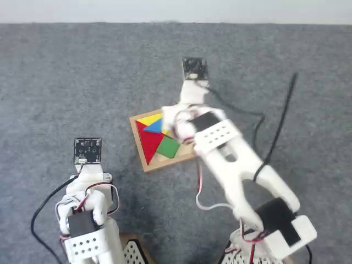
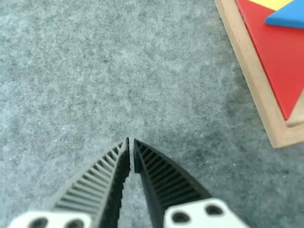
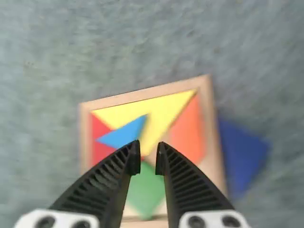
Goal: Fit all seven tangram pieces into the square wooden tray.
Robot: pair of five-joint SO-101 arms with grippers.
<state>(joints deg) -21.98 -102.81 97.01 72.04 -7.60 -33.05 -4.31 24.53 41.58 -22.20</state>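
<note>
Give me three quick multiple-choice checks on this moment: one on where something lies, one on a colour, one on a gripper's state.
1. Where does the dark blue piece lie?
A) inside the tray
B) on the carpet beside the tray
C) in a gripper

2. What colour is the square piece in the tray?
A) green
B) purple
C) white

3. How is the left gripper?
A) wide open
B) shut on a red piece
C) shut, holding nothing

Answers:
1 B: the right wrist view shows it outside the tray's rim.
2 A: the high view shows it green.
3 C: its fingertips nearly meet over bare carpet.
</note>
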